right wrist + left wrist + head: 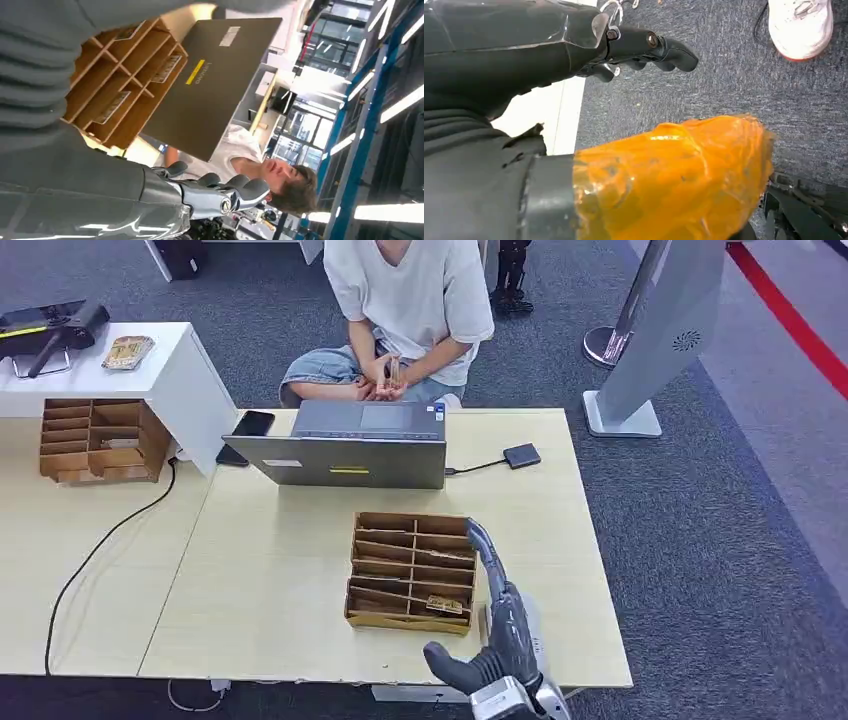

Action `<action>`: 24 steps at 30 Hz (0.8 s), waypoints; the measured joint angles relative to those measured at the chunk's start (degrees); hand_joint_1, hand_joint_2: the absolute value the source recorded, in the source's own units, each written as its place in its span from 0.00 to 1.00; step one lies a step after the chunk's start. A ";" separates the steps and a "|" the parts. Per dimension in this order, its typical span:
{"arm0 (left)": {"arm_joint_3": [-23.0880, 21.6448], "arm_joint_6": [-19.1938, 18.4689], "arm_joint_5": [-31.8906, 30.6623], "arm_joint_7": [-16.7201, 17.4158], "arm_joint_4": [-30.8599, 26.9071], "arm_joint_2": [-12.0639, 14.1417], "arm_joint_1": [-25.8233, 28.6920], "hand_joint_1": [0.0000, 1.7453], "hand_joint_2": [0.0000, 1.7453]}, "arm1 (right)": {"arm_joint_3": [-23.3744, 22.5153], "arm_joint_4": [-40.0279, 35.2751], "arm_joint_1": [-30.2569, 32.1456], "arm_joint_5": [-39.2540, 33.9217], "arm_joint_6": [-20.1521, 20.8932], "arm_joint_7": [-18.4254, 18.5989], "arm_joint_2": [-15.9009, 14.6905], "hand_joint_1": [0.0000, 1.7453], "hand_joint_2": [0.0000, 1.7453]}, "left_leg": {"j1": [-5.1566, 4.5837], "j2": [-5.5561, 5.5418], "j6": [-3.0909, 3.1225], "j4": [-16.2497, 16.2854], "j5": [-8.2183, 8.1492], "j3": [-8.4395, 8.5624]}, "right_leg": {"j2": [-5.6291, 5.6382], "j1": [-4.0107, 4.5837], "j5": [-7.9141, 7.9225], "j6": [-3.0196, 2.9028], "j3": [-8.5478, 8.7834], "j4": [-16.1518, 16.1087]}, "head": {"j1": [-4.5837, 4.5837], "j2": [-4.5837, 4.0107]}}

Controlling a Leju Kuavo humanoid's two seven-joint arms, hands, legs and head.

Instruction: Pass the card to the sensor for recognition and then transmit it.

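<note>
Cards sit in a brown box by the robot's hand.
A card point(444, 604) with dark print lies flat in the box point(410, 570), just beside the right hand's point(497, 640) spread, empty fingers point(484, 540). The left hand point(644, 47) curls, holding nothing.

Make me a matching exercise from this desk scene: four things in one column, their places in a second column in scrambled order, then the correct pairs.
Things
1. grey open laptop
2. brown wooden compartment tray
3. small black card sensor box on a cable
4. black smartphone

Places
A. beside the laptop's left corner, at the white cabinet
B. on the light wooden table, just in front of the robot's right hand
C. at the table's far edge, in front of the seated person
D. to the right of the laptop, joined to it by a cable

Pairs: 1-C, 2-B, 3-D, 4-A
</note>
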 joint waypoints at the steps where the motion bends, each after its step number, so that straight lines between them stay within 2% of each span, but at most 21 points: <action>1: 0.02 0.04 0.04 0.00 0.00 0.00 0.00 0.00 0.00 | 0.00 0.02 0.40 0.78 -0.26 0.02 0.00 0.00 1.00 | 0.00 0.00 0.00 0.00 0.00 0.00 | 0.00 0.00 0.00 0.00 0.00 0.00 | 0.00 0.00; 10: 0.20 0.53 0.24 0.00 0.00 -0.02 0.02 0.00 0.00 | 0.02 1.55 2.63 10.21 -3.85 1.44 0.13 0.00 1.00 | 0.00 0.00 0.00 0.00 0.00 0.00 | 0.00 0.00 0.00 0.00 0.00 0.00 | 0.00 0.00; 17: 0.39 0.55 0.35 0.00 0.00 -0.02 0.02 0.00 0.00 | 0.28 4.18 2.99 20.96 -8.31 4.88 0.72 0.00 1.00 | 0.00 0.01 0.00 0.00 0.00 0.00 | 0.00 0.00 0.00 0.00 0.00 0.00 | 0.00 0.00; 24: 0.42 0.55 0.24 0.00 0.00 -0.02 0.02 0.00 0.00 | 0.35 6.58 2.67 24.54 -9.42 6.36 0.92 0.00 1.00 | 0.00 0.01 0.00 0.00 0.00 0.00 | 0.00 0.00 0.00 0.00 0.00 0.00 | 0.00 0.00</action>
